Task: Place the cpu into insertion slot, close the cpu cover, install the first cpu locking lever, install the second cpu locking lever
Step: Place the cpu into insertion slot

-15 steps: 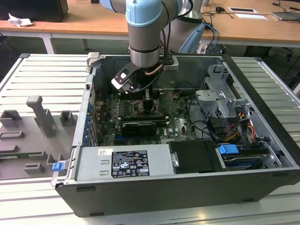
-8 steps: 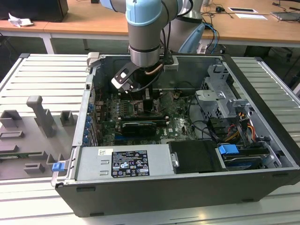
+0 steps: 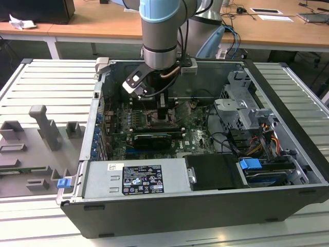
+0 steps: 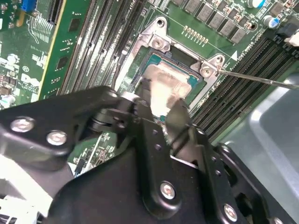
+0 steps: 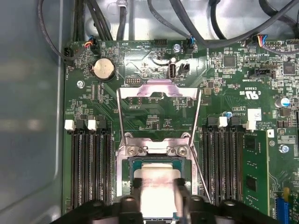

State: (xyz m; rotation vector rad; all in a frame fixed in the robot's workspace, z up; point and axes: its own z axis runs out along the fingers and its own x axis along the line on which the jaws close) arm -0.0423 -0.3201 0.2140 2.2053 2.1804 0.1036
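My gripper (image 3: 163, 117) reaches down into the open computer case over the green board. In both wrist views its two black fingers sit on opposite edges of the cpu (image 5: 156, 179), a silver-tan square chip (image 4: 166, 86). The chip lies level within the insertion slot (image 5: 125, 155), whose silvery rim (image 4: 156, 44) shows around it, with a teal border along the chip's edges. The gripper (image 5: 157, 189) (image 4: 161, 100) is still closing on the chip. The cpu cover (image 5: 159, 89) stands swung open on the slot's hinge side. A thin locking lever (image 4: 257, 78) sticks out, unlatched, beside the slot.
Long black memory slots (image 5: 88, 168) flank the socket on both sides. A grey power supply (image 3: 136, 177) fills the case's front. A drive cage (image 3: 241, 105) with cables sits at the exterior view's right. Grey fixtures (image 3: 46, 128) stand on the table at its left.
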